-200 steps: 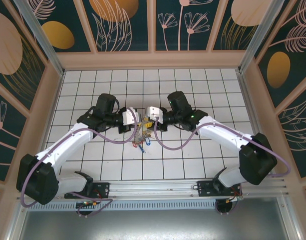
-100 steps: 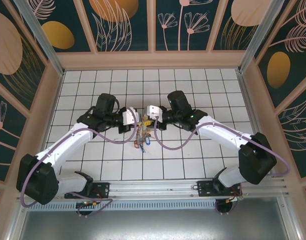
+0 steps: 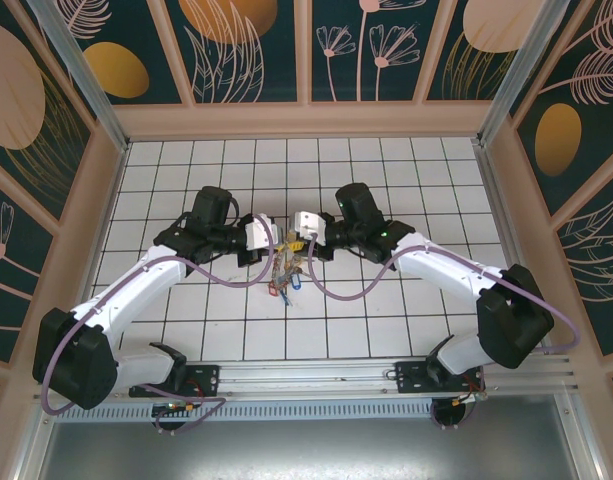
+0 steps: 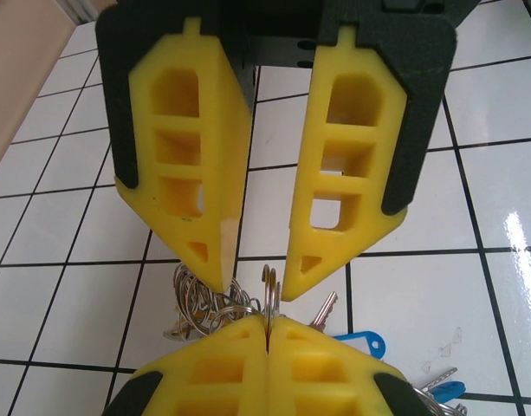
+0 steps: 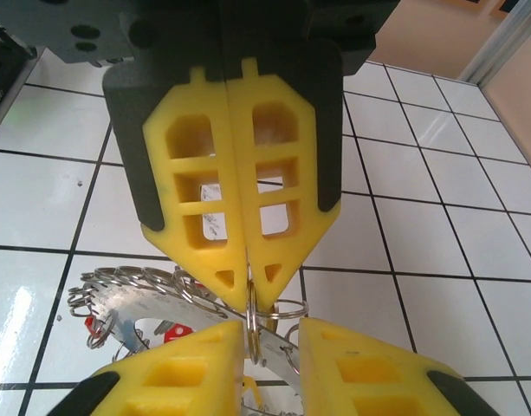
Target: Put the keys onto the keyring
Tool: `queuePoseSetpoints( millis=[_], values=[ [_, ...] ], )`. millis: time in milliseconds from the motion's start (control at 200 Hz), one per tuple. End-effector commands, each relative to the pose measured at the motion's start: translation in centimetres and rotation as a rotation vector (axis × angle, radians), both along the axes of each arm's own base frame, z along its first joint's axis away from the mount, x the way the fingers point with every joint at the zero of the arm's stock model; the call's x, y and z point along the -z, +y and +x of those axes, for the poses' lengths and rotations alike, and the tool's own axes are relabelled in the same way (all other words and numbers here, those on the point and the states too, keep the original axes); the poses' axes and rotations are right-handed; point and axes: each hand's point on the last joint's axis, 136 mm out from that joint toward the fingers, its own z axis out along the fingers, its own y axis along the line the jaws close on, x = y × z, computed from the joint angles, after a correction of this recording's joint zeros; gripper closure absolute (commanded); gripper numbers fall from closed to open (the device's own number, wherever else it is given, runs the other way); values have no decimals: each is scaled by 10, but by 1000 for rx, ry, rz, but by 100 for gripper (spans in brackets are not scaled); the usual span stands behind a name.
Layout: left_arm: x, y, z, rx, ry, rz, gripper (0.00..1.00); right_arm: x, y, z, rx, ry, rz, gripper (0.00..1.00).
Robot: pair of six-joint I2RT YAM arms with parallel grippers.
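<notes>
The keys [image 3: 286, 275] hang in a bunch between the two arms above the tiled table. My left gripper [image 4: 268, 319] is shut on a small split ring [image 4: 272, 286] that stands up between its fingertips. My right gripper [image 5: 272, 325] faces it tip to tip, open, its jaws either side of that same split ring [image 5: 252, 325], which lies against one finger with a gap to the other. The flat grey keyring [image 5: 152, 305], strung with several small rings, hangs just below and left. A silver key [image 4: 321, 310] and a blue tag [image 4: 360, 342] lie underneath.
The white tiled table [image 3: 386, 300] spreads around the bunch. Wooden walls [image 3: 306, 120] with patterned panels close in the back and both sides. A red tag [image 5: 177, 332] shows through the keyring's hole.
The right gripper's jaws have narrowed a little around the split ring. Both arms stay in about the same place.
</notes>
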Motion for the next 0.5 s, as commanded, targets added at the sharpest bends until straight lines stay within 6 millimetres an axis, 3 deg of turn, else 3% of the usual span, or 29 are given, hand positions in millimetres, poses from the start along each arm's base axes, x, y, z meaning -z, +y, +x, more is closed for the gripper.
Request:
queuePoseSetpoints(
  millis=[0,55,155,280,340,455,495],
  values=[
    [-25,-8,-1,46,-54,-59,100,3,-2,-4,-8,11,6,76],
    [-26,-9,-2,52,-52,-62,100,1,-2,-5,-6,8,17,77],
    [-25,-10,-2,56,-46,-63,100,-2,-1,-5,-11,11,31,91],
    [-24,-10,-2,56,-38,-64,100,-4,1,-5,-11,9,46,92],
    [-24,-10,-1,54,-37,-65,100,-6,1,-5,-12,8,55,100],
    [-27,-11,-1,40,-28,-84,100,-13,1,-6,-13,13,98,100],
    [-31,-11,0,30,-26,-106,93,-19,0,-8,-19,15,133,100]
  ],
)
